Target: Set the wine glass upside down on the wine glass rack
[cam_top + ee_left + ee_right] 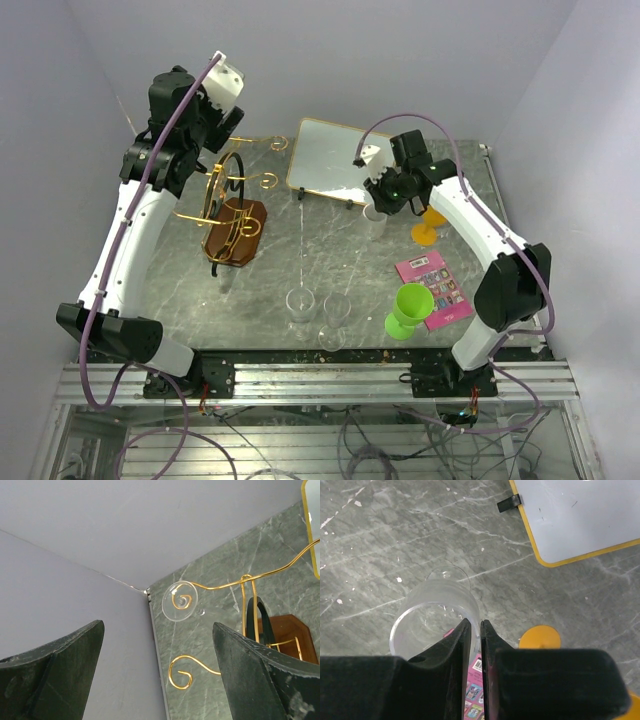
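Pincer on the right (pixel 475 625): narrow; we see its two fingers almost together, with the rim wall of the wine glass (pixel 427 625) nipped between them.
Wine glass: upright on the desk (pixel 300 250), mouth up, just in front of the gold-framed white board (pixel 330 160) and well apart from the wine glass rack (pixel 236 232).
Pincer on the left (pixel 157 627): wide, fingers far apart, held above the rack at the far left of the desk.
Rack: we see it standing on its dark wooden base, left of centre, with its gold curled arms spreading out.
Rack arm: the clear round foot (pixel 180 601) of another glass sits on one curl.
Neighbours of the glass: an orange goblet (pixel 428 230) is just to its right; a pink card (pixel 435 288) and a green cup (pixel 410 305) are nearer the arms.
Front of desk: we count two more clear glasses (pixel 300 305), side by side.
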Robot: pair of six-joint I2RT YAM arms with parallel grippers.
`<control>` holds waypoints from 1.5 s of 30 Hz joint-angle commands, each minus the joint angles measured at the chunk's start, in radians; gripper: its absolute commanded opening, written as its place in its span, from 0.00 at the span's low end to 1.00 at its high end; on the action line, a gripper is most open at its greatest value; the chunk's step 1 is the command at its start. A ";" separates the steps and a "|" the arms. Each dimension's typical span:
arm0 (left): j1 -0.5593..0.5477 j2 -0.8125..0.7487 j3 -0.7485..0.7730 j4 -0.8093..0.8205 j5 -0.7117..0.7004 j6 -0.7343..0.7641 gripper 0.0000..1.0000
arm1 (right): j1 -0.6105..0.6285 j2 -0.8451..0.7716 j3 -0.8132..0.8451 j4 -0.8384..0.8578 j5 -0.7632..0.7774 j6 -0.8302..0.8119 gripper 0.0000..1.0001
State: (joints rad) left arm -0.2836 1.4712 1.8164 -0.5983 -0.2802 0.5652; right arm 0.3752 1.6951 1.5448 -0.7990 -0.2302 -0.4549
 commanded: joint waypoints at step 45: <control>-0.014 -0.036 -0.221 0.393 1.001 -1.078 0.79 | -0.195 -0.232 0.318 0.439 -0.496 0.485 0.00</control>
State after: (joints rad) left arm -0.2844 1.4288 1.6089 -0.3309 0.6247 -0.3985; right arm 0.1696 1.4723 1.8477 -0.4656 -0.6651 -0.0685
